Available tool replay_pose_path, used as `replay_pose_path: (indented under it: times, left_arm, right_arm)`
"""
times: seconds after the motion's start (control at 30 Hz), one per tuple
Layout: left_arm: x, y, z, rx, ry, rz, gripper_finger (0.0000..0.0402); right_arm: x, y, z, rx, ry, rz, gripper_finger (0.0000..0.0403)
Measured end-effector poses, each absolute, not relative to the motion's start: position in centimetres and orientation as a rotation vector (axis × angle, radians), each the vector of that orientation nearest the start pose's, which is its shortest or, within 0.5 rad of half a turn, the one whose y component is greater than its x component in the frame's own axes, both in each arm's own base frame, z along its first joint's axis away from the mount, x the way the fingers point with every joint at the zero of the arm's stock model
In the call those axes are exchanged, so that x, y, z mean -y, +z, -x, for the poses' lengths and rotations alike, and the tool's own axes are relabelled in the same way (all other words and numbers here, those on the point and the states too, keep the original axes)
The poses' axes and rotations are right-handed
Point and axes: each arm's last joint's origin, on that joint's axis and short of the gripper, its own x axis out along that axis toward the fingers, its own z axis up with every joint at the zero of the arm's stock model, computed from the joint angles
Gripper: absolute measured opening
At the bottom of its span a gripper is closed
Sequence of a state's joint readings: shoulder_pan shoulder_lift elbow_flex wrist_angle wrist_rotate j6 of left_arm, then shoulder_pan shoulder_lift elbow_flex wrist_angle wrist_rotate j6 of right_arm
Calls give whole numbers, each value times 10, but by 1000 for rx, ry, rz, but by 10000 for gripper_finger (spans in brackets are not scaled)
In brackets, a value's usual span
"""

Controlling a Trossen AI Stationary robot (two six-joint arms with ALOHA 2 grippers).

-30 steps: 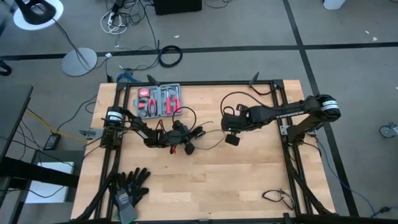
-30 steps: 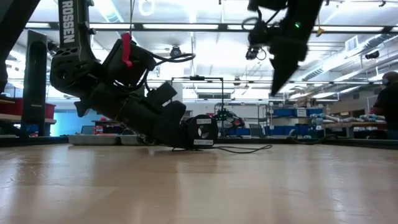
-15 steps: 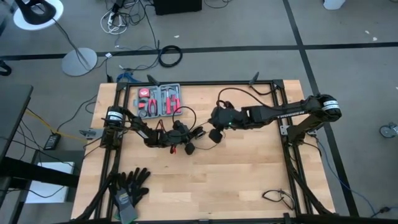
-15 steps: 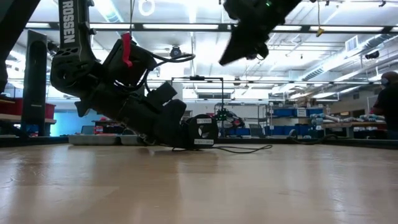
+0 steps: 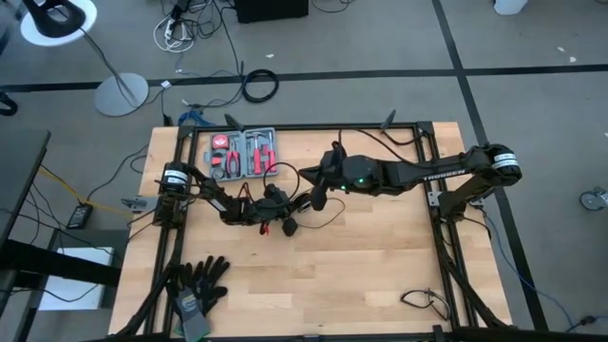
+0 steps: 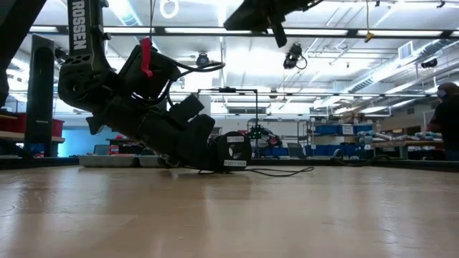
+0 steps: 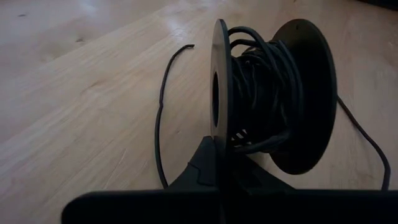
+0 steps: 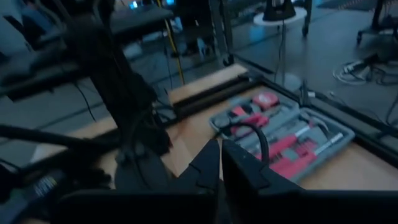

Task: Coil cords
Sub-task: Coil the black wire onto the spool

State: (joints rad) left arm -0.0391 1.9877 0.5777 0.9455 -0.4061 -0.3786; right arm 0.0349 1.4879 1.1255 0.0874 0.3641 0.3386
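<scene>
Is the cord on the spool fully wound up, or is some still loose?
Partly wound. The spool, pinched by the left gripper, carries many turns, but a loose end of the cord lies on the table.

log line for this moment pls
left claw: shut on spool, low on table | right claw: shut, empty, raised, near spool

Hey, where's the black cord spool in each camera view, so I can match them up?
High view: the spool is mid-table, at the tip of the left gripper.
Low view: the spool shows as a round disc on the table, near the centre.
Left wrist view: the spool fills the centre, clamped by one flange.
Right wrist view: cannot make it out.
Shared landmark: the left gripper holding it.
</scene>
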Motion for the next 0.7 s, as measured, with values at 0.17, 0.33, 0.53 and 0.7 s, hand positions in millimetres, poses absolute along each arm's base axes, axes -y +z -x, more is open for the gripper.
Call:
replay_pose_path:
  times: [0.17,0.33,0.53,0.7]
  left_arm:
    - [1,70,-310,-380,441,266,0]
    - [1,70,-310,-380,442,267,0]
    - [1,70,-310,-380,441,267,0]
    - [1,71,-310,-379,441,266,0]
  right_arm:
    - [-2,317,-342,-140,-358,-295,17]
    - [-2,319,-342,-115,-354,-300,17]
    - [-2,319,-342,-116,-354,-299,20]
    - [-2,319,-342,-116,-354,-299,16]
